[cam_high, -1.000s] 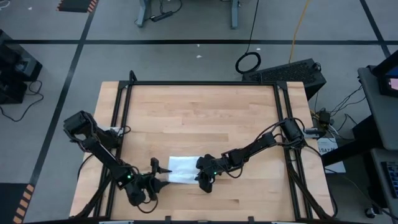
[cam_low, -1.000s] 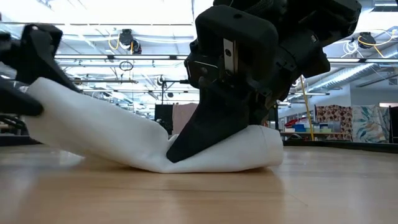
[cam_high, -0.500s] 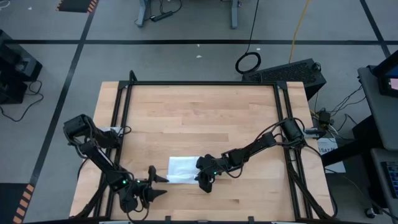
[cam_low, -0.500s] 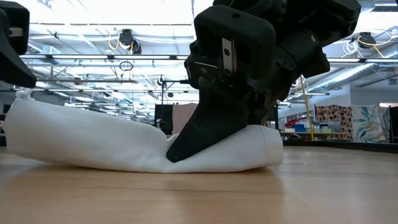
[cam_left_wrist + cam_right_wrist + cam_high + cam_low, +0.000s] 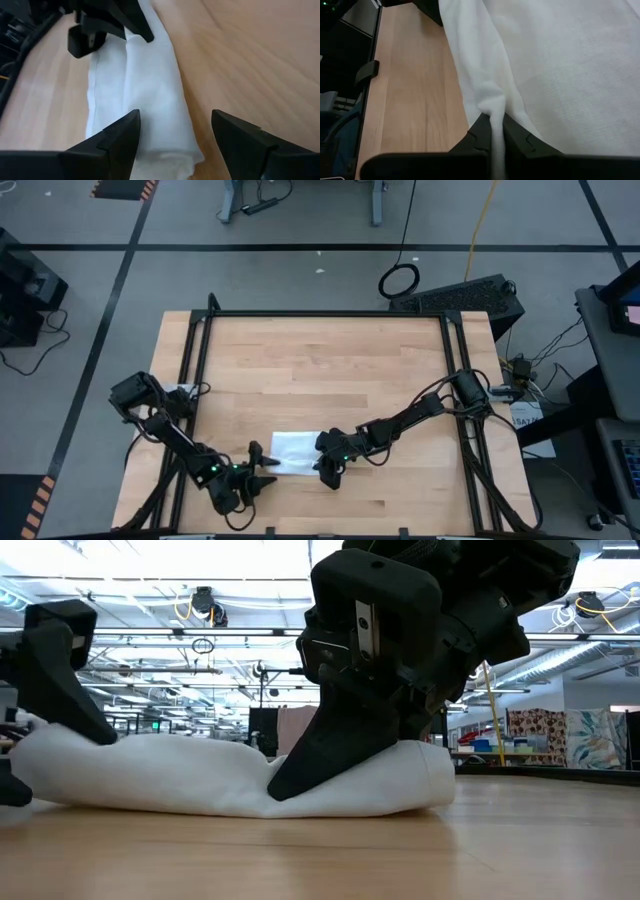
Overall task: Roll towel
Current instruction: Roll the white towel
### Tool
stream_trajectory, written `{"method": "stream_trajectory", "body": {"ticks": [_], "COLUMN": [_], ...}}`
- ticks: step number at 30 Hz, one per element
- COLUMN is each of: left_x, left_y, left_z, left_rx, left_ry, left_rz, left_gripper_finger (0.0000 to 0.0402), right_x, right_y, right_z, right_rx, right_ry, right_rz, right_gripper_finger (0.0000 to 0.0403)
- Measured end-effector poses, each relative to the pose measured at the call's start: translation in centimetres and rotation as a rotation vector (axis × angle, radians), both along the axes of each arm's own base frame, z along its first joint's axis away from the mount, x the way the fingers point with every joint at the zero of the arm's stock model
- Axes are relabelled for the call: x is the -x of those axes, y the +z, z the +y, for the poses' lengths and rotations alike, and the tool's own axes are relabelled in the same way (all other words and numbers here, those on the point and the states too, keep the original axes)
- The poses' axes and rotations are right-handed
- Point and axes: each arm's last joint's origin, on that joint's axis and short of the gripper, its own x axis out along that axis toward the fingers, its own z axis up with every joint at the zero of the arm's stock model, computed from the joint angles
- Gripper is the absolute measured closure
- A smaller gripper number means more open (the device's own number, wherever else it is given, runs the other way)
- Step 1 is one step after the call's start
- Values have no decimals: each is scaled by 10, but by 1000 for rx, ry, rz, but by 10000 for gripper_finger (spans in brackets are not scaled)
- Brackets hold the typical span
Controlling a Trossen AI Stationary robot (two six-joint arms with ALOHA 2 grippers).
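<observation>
Back at towel [image 5: 296, 451] end: left gripper [image 5: 266, 473], fingers wide, no grip yet. Right gripper [image 5: 325, 470] pinching other end. Roll unfinished.

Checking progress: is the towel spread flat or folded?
Mostly flat: only the towel's near edge is folded over, right gripper pinching one end.

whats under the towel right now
Only the bare wooden table shows around and beneath the towel. The right pincer pinches a fold at one end, so whatever lies below that fold is covered.
</observation>
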Motion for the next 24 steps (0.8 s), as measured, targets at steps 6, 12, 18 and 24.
{"method": "stream_trajectory", "body": {"ticks": [6,12,18,24], "left_x": [-5,-11,-17,-21], "left_y": [-2,-3,-3,-4], "left_z": [8,14,19,23], "left_rx": [45,70,112,151], "left_ry": [58,89,89,97], "left_rz": [29,48,84,110], "left_gripper_finger": [151,151,176,268], "right_x": [-1,-1,-1,0], "right_y": [1,1,3,9], "right_z": [0,0,1,0], "right_rx": [-2,-3,-15,-5], "right_ry": [0,4,23,35], "right_rz": [-10,-13,-16,-28], "right_gripper_finger": [382,340,316,301]}}
